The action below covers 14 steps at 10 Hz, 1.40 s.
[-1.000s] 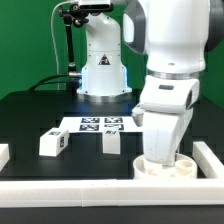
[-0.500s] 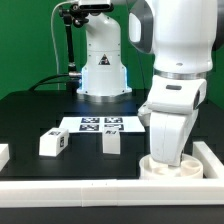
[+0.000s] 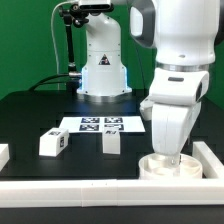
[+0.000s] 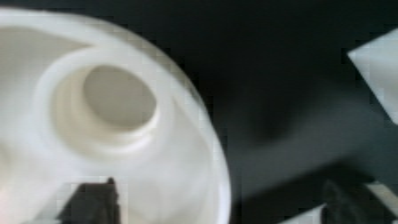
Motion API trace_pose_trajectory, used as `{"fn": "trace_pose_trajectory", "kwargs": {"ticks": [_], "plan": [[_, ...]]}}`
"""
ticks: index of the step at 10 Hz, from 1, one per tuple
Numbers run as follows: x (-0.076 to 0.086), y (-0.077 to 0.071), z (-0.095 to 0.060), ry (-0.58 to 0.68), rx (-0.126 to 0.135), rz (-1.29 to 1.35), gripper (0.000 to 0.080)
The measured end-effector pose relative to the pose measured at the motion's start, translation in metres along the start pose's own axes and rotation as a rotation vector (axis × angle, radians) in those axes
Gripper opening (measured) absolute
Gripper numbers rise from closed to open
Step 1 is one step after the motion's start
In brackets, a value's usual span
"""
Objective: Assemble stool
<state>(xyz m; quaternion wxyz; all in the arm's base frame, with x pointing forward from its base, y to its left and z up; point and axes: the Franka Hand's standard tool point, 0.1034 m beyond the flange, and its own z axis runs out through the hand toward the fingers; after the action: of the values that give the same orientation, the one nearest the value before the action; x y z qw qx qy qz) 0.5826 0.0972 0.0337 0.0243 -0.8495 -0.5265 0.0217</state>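
- Since a second earlier, the white robot arm has shifted toward the exterior view's right and risen slightly above the seat. The end effector (image 3: 172, 153) has its fingers spread wide and grips nothing.
- Black-and-white square tags on the marker board (image 3: 100, 124), on the left white block leg (image 3: 53, 143) and on the middle white block leg (image 3: 112, 143) show patterns only.
- The white round plastic disc seat (image 3: 160, 168) lies flat at the near right of the black worktop (image 3: 30, 115). Its round socket faces up, directly beneath the end effector.
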Motion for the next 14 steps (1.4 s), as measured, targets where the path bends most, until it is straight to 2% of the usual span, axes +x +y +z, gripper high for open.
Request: {"fn": "trace_pose_trajectory", "kwargs": {"ticks": [1,3,4,5,7,11,13,14], "plan": [[0.001,0.001,-0.010,0.002,-0.007,-0.001,0.0635],[-0.003,0.001,-0.025,0.007,-0.022,0.002,0.0647],[-0.009,0.000,-0.027,0.010,-0.030,0.009,0.0649],[-0.021,-0.007,-0.027,0.011,-0.035,0.034,0.0649],[-0.048,-0.030,-0.028,0.005,-0.032,0.076,0.0649],[-0.046,-0.030,-0.026,0.004,-0.028,0.124,0.0649],[-0.046,-0.038,-0.021,0.017,-0.033,0.445,0.0649],[-0.046,-0.041,-0.018,0.017,-0.023,0.559,0.0649]]}}
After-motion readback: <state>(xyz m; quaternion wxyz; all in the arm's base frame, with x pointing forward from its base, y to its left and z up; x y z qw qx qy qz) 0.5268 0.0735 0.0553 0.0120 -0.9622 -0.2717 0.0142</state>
